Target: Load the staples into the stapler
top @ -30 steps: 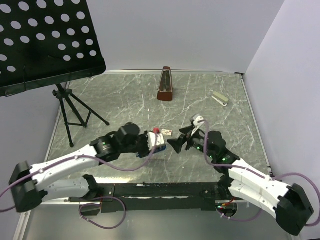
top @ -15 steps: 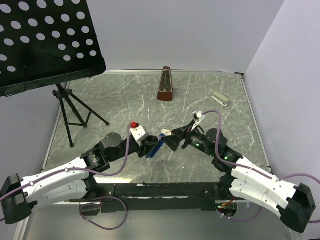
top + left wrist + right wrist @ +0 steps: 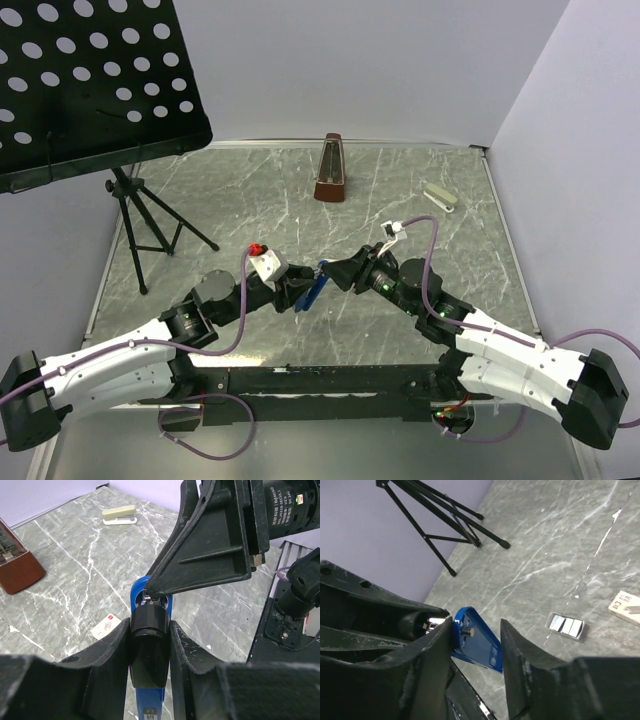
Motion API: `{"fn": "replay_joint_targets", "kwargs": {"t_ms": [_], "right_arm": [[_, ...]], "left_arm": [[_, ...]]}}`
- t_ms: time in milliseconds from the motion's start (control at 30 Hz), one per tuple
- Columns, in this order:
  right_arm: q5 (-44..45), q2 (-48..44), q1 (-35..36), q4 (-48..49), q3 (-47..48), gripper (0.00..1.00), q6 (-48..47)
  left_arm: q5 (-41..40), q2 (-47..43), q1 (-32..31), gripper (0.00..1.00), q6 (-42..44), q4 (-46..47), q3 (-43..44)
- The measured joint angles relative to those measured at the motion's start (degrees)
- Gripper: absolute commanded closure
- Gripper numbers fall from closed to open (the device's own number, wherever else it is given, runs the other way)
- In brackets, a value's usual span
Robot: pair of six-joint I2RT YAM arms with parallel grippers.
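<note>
The left gripper [image 3: 150, 632] is clamped partway closed on the black body of a blue-and-black plastic stapler [image 3: 148, 660]. The right gripper [image 3: 476, 626] stands half spread around that stapler's blue tip, one finger against it, the other clear. Just beyond, the tiny whitish cardboard staples box [image 3: 105, 626] with reddish print lies on the grey marbled table [image 3: 250, 200], its silvery-grey contents [image 3: 565, 625] beside it; farther back stands a brown wooden metronome [image 3: 331, 170].

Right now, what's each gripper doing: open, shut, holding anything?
Left gripper: shut on the blue stapler.
Right gripper: jaws straddle the stapler's blue end; grip cannot be told.
</note>
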Motion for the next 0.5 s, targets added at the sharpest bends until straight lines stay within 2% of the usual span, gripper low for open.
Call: {"fn": "replay_joint_targets", "kwargs": {"t_ms": [333, 433, 467, 500], "right_arm": [[1.88, 0.76, 0.31, 0.33, 0.04, 0.51, 1.75], [2.16, 2.12, 0.81, 0.90, 0.15, 0.63, 2.58], [2.23, 2.32, 0.85, 1.03, 0.15, 0.75, 2.67], [2.27, 2.40, 0.85, 1.05, 0.15, 0.81, 2.99]], "left_arm": [[1.11, 0.28, -0.11, 0.99, 0.02, 2.10, -0.07], [1.05, 0.55, -0.31, 0.99, 0.04, 2.60, -0.28], [0.98, 0.55, -0.31, 0.99, 0.07, 2.82, -0.52], [0.87, 0.52, -0.33, 0.99, 0.09, 3.02, -0.76]]}}
